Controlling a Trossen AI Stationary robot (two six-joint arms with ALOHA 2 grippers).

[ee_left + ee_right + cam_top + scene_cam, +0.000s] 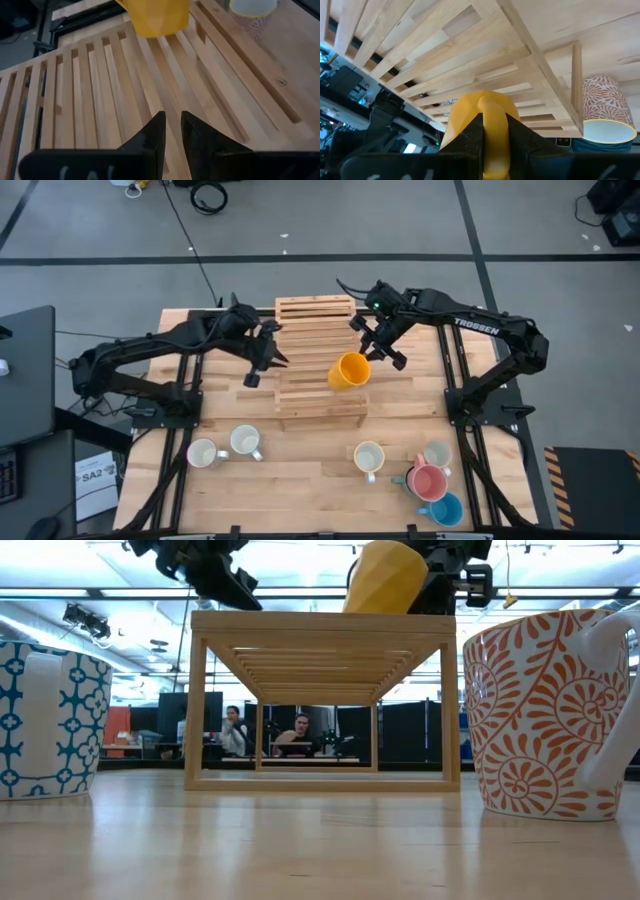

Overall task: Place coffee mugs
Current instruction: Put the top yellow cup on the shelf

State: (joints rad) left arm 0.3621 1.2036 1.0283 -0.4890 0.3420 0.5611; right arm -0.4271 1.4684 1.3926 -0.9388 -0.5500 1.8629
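A yellow mug (350, 370) hangs tilted over the right part of a slatted wooden rack (318, 395) in mid-table, with my right gripper (376, 352) shut on it. In the low view the mug (385, 575) sits right at the rack's top; whether it touches, I cannot tell. My left gripper (172, 135) hovers over the rack's left part, its fingers nearly together with nothing between them. More mugs stand along the near edge: white ones (203, 452) (245, 442) (369, 457), a pink one (428, 482) and a blue one (445, 510). My right gripper pinches the yellow mug's side handle (493, 112) between its two fingers. The fingers slant down from the table's far right side. The mug's body (466, 112) hangs beyond the fingertips, tilted, over the rack's slats.
In the low view a blue-patterned mug (45, 720) stands at the left and an orange-patterned mug (550, 710) at the right, both close to the camera. People sit in the room behind the rack. Bare tabletop lies between the rack and the near row of mugs.
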